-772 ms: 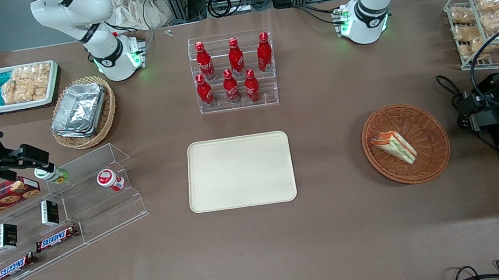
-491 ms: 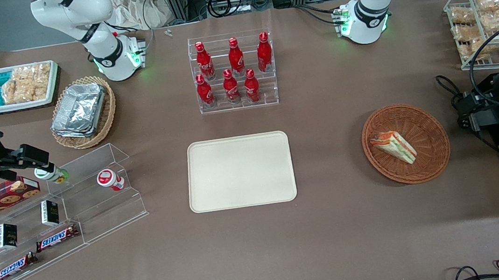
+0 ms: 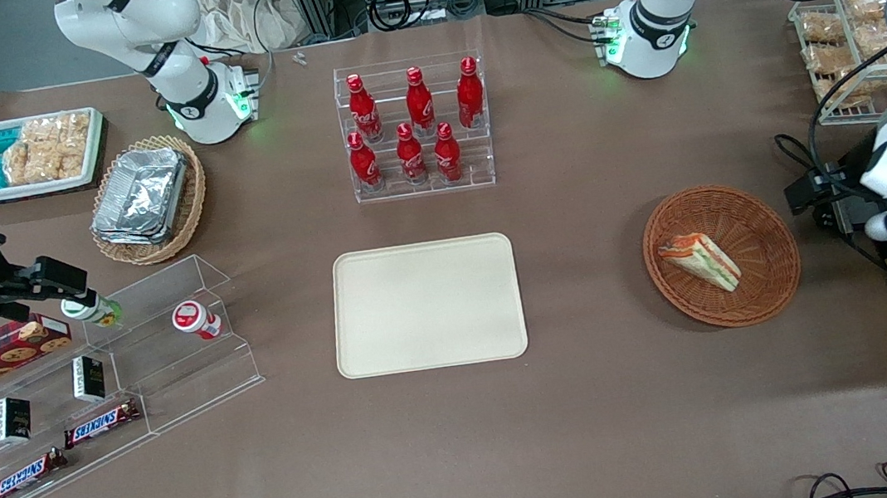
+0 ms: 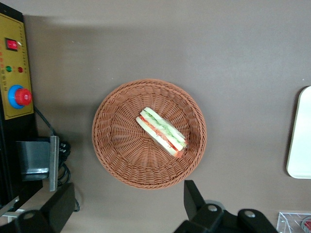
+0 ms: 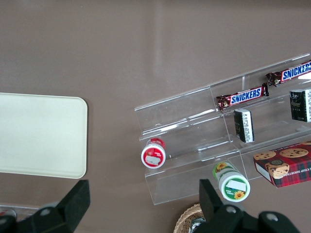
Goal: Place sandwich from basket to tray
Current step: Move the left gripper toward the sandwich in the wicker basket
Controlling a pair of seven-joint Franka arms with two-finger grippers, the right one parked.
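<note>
A: Gripper (image 4: 124,208)?
B: Fingers spread wide, holding nothing, above the table near the basket (image 4: 114,160), only partly in frame.
A: Sandwich (image 4: 162,131)?
B: Lies in the basket, long axis diagonal, layered cut face up.
A: Tray (image 3: 426,304)?
B: Bare, well apart, toward the parked arm; the wrist view cuts it off.

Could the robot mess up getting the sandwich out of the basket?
Maybe. The gripper is open, high above the basket and not over the sandwich, so it might come down off target and hit the rim. The sandwich is soft and layered, lying tilted against the basket's slope; a pinch could squash it or slide the layers apart. It then has to travel over bare table to the tray, where a loose hold could drop it.
</note>
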